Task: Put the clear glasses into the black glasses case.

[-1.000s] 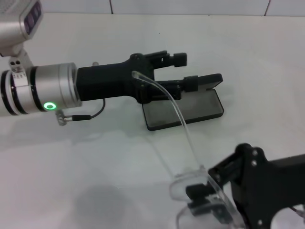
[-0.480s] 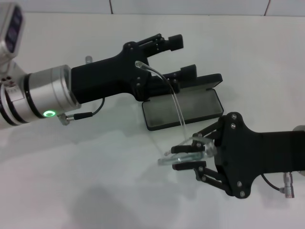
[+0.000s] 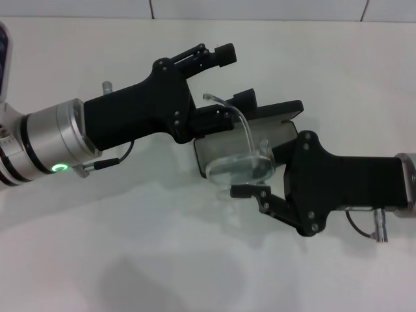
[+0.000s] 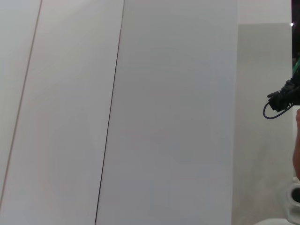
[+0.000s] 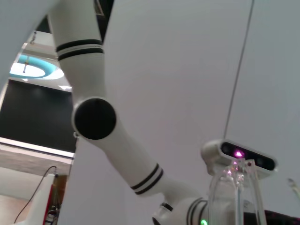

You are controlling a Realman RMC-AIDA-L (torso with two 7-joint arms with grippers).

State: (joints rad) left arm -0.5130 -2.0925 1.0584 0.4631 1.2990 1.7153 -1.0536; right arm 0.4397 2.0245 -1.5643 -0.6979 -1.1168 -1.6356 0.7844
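The black glasses case (image 3: 290, 133) lies open mid-table, grey lining up and its lid (image 3: 281, 108) standing at the far side. My right gripper (image 3: 257, 173) reaches in from the right and is shut on the clear glasses (image 3: 238, 168). It holds them high over the case's left half, with one clear arm (image 3: 229, 106) arching up and back. My left gripper (image 3: 235, 75) comes in from the left, open, above the case's far left corner, its lower finger high above the lid. In the right wrist view the clear glasses (image 5: 233, 194) show as a transparent loop.
White tabletop (image 3: 130, 260) surrounds the case, with a tiled wall edge at the back. The left wrist view shows mostly wall panels. The right wrist view looks up at my white left arm (image 5: 117, 140) and its wrist camera (image 5: 239, 153).
My right gripper has carried the glasses from the table's near edge back to high over the open case. The left gripper has lifted and drawn back to the left.
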